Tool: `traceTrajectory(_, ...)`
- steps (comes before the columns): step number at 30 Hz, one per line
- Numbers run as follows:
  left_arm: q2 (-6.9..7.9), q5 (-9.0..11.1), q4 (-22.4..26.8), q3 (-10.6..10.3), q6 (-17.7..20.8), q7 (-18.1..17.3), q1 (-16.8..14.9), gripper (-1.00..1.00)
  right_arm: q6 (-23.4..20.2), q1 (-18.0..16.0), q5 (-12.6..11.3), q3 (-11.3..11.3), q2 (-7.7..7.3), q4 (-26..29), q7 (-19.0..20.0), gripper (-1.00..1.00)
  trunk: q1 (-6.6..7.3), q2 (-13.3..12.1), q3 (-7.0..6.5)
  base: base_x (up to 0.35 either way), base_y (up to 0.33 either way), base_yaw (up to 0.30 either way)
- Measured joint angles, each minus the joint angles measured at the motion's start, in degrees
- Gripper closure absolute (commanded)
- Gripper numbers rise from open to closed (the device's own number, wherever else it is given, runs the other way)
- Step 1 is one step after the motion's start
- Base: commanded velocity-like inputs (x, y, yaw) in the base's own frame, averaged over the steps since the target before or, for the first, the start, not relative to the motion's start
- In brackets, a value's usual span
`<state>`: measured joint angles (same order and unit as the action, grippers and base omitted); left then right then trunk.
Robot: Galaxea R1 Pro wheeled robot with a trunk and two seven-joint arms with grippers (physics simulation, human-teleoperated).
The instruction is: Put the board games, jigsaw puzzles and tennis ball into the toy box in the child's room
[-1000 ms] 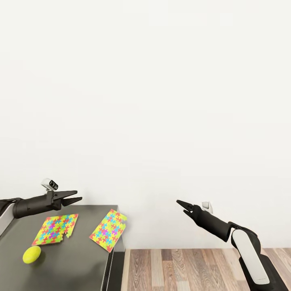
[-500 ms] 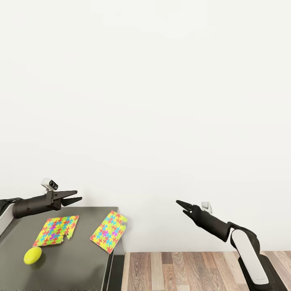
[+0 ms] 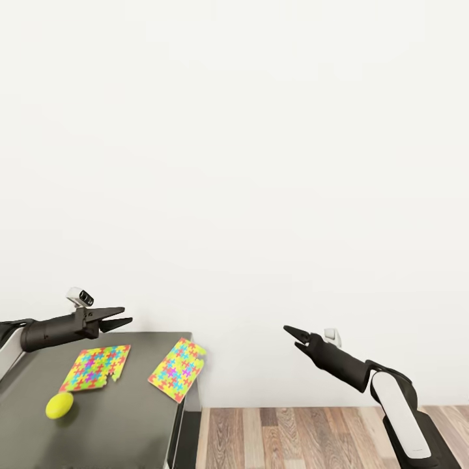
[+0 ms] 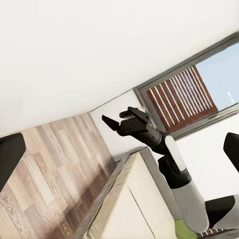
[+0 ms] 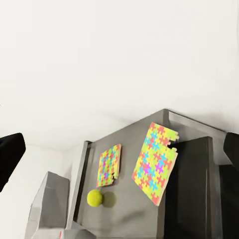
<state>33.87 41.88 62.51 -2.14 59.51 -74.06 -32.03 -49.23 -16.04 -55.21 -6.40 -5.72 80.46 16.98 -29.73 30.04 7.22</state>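
Slightly rightward in frame now sit the tennis ball (image 3: 59, 405) and two jigsaw puzzles (image 3: 95, 368) on the table (image 3: 130, 423), a camera shift. Thin, light, likely stiff, the overhanging puzzle (image 3: 178, 369) is best pinched at its free edge, while the ball may roll; left gripper (image 3: 124, 316) and right gripper (image 3: 291, 335) both hover, jaws parted and empty.

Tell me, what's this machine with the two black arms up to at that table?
It is facing a dark grey table by a white wall, holding nothing. Two colourful jigsaw puzzles lie there, one near the left gripper, the other overhanging the table's edge, and a tennis ball sits nearer the robot. The left gripper hovers open above the table's far side. The right gripper hangs over the wooden floor, off the table.
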Motion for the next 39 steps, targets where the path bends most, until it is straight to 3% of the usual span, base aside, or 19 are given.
traceTrajectory(39,-0.01,-0.15,-0.07,0.05,-0.08,0.03,-0.02,-1.0,0.03,0.01,0.08,-0.01,0.03,-0.82,-0.01,-1.0,0.02,-0.01,-3.58,-0.029,0.0,0.003)
